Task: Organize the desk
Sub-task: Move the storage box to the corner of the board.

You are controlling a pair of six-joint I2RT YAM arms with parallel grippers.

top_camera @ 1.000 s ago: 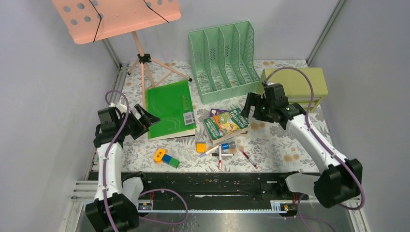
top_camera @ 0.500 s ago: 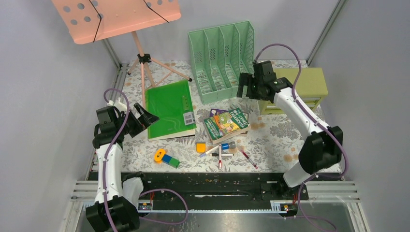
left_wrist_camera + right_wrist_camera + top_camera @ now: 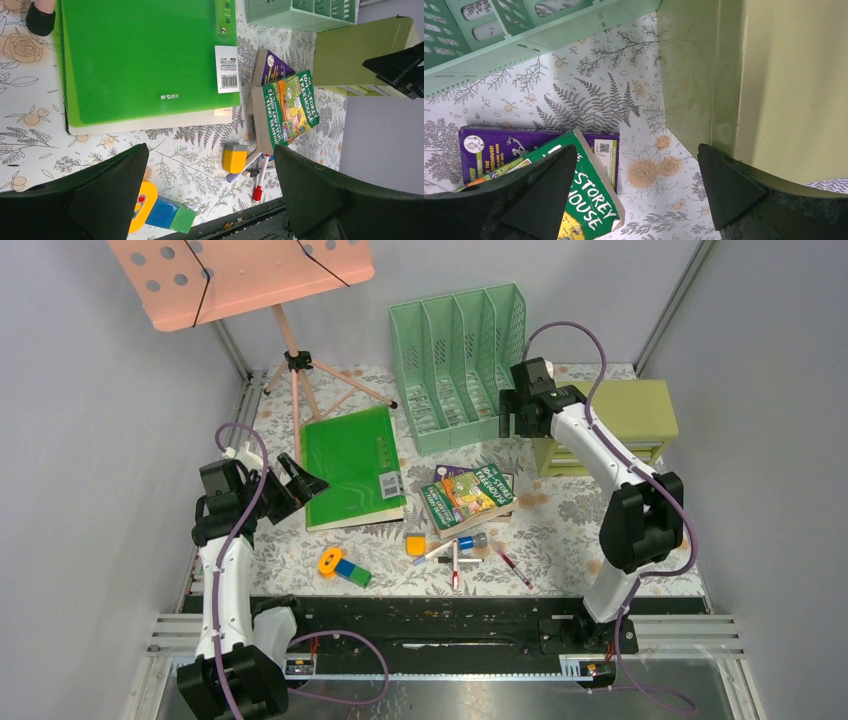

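Nearest us, the desk (image 3: pixel 570 530) spreads from the arms' bases back to the wall, and along its front we find the small things. There is a yellow-and-blue block toy (image 3: pixel 340 566), a small orange block (image 3: pixel 415 542) and a few markers (image 3: pixel 458 555) in a loose heap, with a red pen (image 3: pixel 515 567) just to their right. Behind the heap we see two books (image 3: pixel 467 496), the green one lying on the purple.

The left gripper (image 3: pixel 210 150) hovers by the near-left corner of a green folder (image 3: pixel 352 466) — fingers wide apart, holding nothing. Farther back, the right gripper (image 3: pixel 638 150) hangs between the mint file rack (image 3: pixel 465 360) and the olive drawer box (image 3: pixel 640 405), its fingers likewise spread and empty. At the far left we see a pink music stand (image 3: pixel 240 275), its tripod feet on the cloth.
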